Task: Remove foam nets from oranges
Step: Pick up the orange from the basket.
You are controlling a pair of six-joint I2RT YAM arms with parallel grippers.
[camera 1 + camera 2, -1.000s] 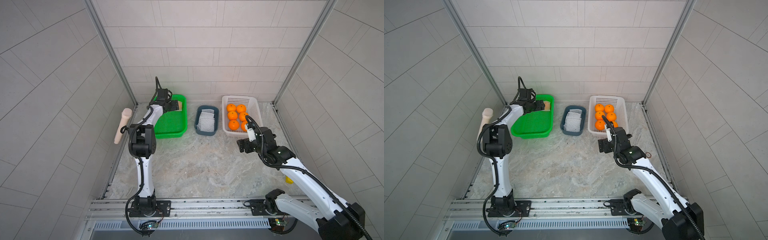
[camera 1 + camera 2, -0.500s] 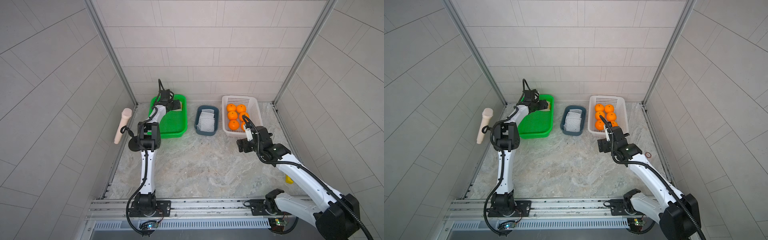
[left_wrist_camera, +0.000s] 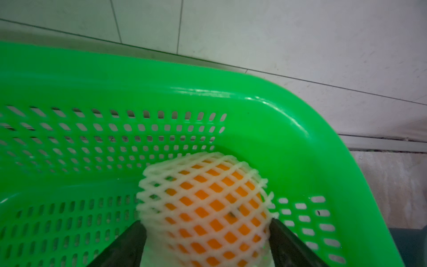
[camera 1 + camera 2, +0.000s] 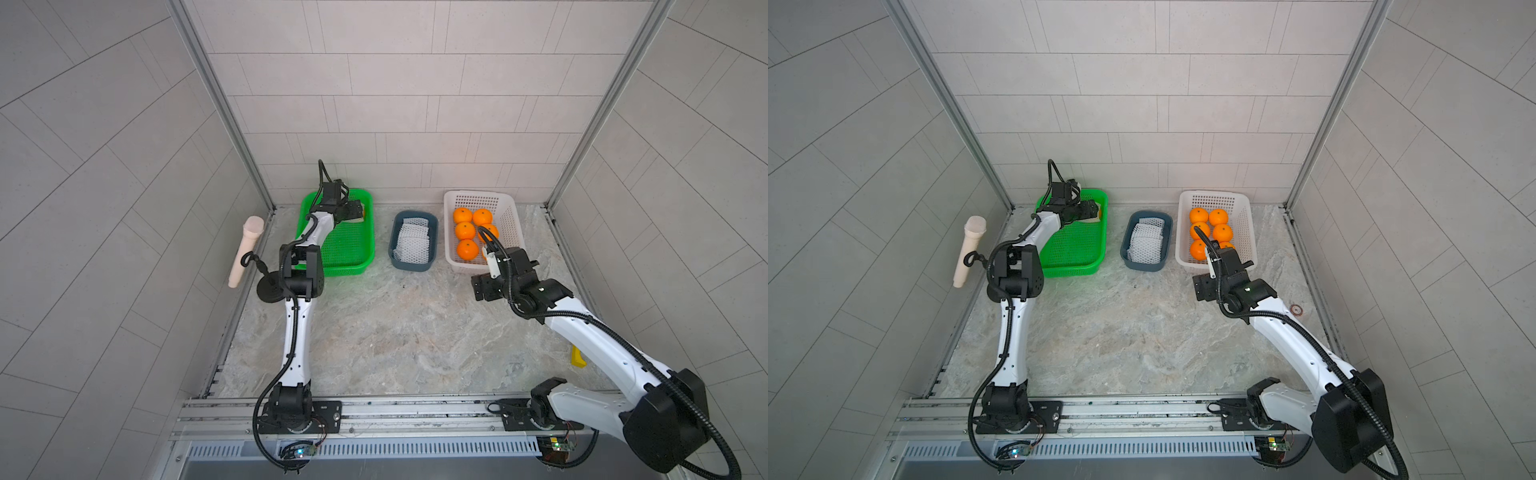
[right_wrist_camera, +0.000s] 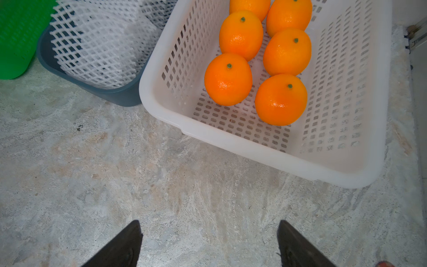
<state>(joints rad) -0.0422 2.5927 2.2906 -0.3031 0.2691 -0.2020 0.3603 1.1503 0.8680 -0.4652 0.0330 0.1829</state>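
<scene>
My left gripper point(image 3: 206, 227) is down in the green tray point(image 3: 288, 129). Jaws are spread wide, one finger point(image 3: 129, 242) on each side of the netted orange point(image 3: 201, 194). Both fingers sit right at the net point(image 3: 152, 249); I can't tell whether they squeeze it or only touch it. The net is on, wrapped round the fruit, with orange skin showing through the diamond holes. The fruit sits on the tray floor, tucked into a rounded corner, close to both walls. In both top views that is the tray's far corner, on the side toward the grey bin point(image 4: 412, 266). My left arm is stretched out over the tray to reach it.

My right gripper point(image 5: 209, 231) has its jaws wide apart and grips nothing. It hangs over the table point(image 5: 161, 185), just in front of the white basket point(image 5: 277, 159). Six bare oranges point(image 5: 228, 79) lie in that basket in two rows, touching, stem dots up, on the bin side. Loose nets point(image 5: 99, 46) are piled in the grey bin. The bin stands between tray and basket, right beside the basket.

All three containers line the back wall. A cream mic-shaped thing point(image 4: 245, 249) stands by the left wall. A small yellow piece point(image 4: 578, 358) lies on the table by the right wall.
</scene>
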